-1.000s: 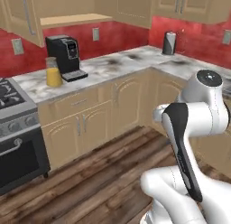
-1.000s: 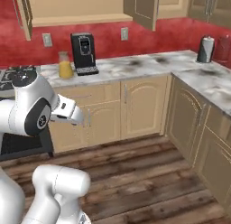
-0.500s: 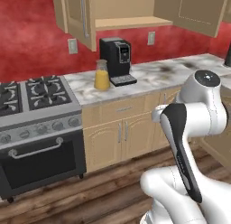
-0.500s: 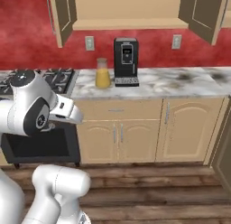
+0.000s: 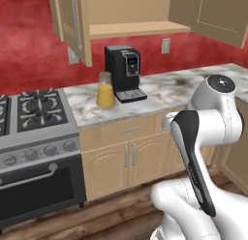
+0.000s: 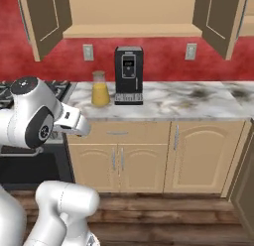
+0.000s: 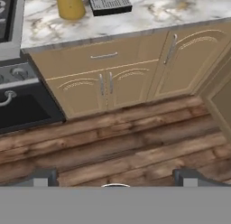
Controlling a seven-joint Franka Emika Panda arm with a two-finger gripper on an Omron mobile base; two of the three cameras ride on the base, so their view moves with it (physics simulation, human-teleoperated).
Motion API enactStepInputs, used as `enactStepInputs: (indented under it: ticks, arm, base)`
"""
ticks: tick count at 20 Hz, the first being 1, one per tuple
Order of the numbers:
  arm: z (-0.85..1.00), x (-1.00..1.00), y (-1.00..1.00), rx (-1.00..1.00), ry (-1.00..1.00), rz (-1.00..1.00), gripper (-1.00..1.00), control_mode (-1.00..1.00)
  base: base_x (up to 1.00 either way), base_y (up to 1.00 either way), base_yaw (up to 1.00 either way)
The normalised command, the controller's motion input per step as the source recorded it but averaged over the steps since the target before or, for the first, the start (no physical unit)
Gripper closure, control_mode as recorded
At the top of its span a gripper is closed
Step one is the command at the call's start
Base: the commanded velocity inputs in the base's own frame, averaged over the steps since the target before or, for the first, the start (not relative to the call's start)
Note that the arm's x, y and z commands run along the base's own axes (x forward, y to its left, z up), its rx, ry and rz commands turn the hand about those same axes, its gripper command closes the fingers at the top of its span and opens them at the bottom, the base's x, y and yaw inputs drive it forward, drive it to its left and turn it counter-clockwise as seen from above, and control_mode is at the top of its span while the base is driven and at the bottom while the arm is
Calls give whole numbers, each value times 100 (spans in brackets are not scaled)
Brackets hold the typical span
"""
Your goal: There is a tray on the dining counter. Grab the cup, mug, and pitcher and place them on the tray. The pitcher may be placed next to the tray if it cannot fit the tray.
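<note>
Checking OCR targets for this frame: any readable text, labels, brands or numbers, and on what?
No readable text anywhere.
Coffee machine: small lit panel on its front, marks too blurred to read.
Pitcher: no label.
Stove: knobs carry no legible markings.
Wall outlets: plain, no text.

Pitcher [image 5: 105,90]: clear glass cone, orange liquid, tan lid; upright on marble counter [image 5: 164,91], just beside black coffee machine [image 5: 125,72], near stove [image 5: 34,113].

The pitcher [image 6: 100,90] stands on the marble worktop [image 6: 198,103], just left of the coffee machine [image 6: 128,75].
</note>
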Motion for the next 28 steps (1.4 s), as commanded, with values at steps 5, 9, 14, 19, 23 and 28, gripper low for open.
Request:
enactStepInputs:
  ticks: [5, 9, 14, 19, 23, 28]
  arm:
    - [0, 0, 0, 0, 0, 0, -100, 100]
    - [0, 0, 0, 0, 0, 0, -100, 100]
    - [0, 0, 0, 0, 0, 0, -100, 100]
    - [0, 0, 0, 0, 0, 0, -100, 100]
    - [0, 0, 0, 0, 0, 0, -100, 100]
    - [0, 0, 0, 0, 0, 0, -100, 100]
  base:
    - [69, -13, 22]
    - [64, -14, 26]
    - [61, -27, 19]
    - [59, -34, 11]
    - [52, -42, 3]
    - [39, -27, 0]
